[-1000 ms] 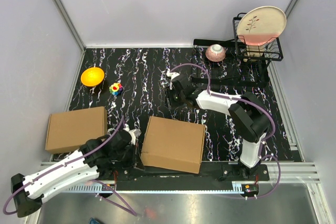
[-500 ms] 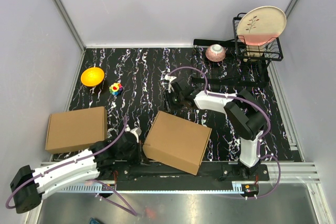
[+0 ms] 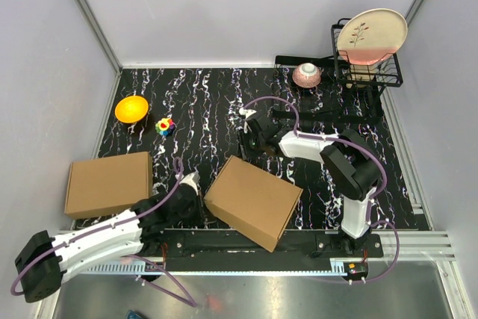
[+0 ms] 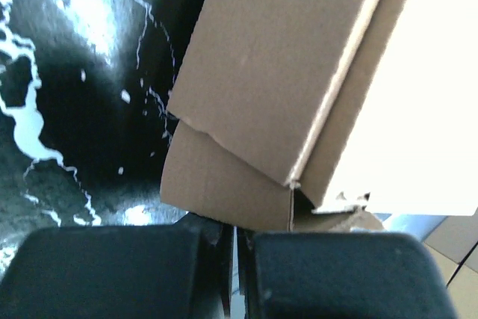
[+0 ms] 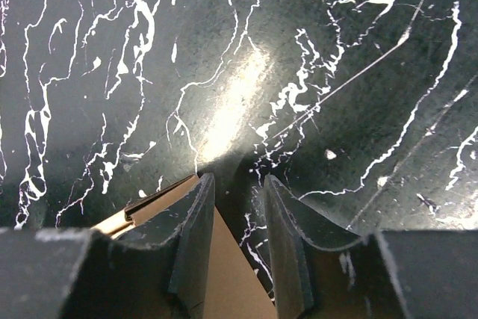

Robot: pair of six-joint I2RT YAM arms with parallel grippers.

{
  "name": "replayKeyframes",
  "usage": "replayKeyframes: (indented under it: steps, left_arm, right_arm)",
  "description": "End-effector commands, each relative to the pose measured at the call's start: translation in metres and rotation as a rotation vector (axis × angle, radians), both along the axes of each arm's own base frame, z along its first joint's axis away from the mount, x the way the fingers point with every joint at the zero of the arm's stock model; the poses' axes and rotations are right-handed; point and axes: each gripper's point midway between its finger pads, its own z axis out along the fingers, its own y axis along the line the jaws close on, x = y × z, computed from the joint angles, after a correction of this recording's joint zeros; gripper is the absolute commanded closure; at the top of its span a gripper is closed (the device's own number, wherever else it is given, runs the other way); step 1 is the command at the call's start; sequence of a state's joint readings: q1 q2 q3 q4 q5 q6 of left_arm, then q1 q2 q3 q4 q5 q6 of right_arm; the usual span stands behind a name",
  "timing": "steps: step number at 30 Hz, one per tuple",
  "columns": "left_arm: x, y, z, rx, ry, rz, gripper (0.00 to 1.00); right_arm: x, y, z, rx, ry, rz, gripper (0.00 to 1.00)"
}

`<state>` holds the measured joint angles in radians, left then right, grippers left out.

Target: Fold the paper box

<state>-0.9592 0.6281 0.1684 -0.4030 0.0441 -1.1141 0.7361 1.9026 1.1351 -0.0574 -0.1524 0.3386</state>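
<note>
The paper box (image 3: 252, 201) lies closed on the black marbled table, turned so one corner points away from the arms. My left gripper (image 3: 190, 189) sits shut against the box's left corner. In the left wrist view the brown paper box (image 4: 291, 72) fills the upper right of the frame, with a lower panel ending just past the closed left gripper (image 4: 237, 238). My right gripper (image 3: 250, 142) hovers open at the box's far corner. In the right wrist view that right gripper (image 5: 237, 184) has nothing clamped, and the paper box's corner (image 5: 228, 282) lies beneath its fingers.
A second plain brown carton (image 3: 108, 183) lies at the left. An orange bowl (image 3: 131, 108) and a small colourful toy (image 3: 165, 125) sit at the back left. A pink bowl (image 3: 307, 75) and a wire rack (image 3: 367, 72) holding a plate (image 3: 371, 35) stand at the back right.
The paper box has turned clockwise and shifted slightly right, its far corner now under the right gripper. My left arm has swung right with its left corner. The right jaws have narrowed a little.
</note>
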Motion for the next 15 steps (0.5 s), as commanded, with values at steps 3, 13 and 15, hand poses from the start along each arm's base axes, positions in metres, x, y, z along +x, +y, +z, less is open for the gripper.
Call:
replayKeyframes:
  steps: [3,13,15]
  left_arm:
    - [0.056,-0.032,0.032,-0.114,-0.173,0.042,1.0]
    - [0.091,-0.06,0.034,-0.132,-0.258,0.021,1.0]
    - [0.096,-0.057,0.027,-0.107,-0.269,0.04,1.0]
  right_arm:
    - [-0.028,-0.007,-0.006,-0.018,0.065,0.042,0.62]
    - [-0.049,0.0,-0.014,-0.012,0.103,0.097,0.64]
    - [-0.054,0.002,-0.014,-0.007,0.115,0.107,0.64]
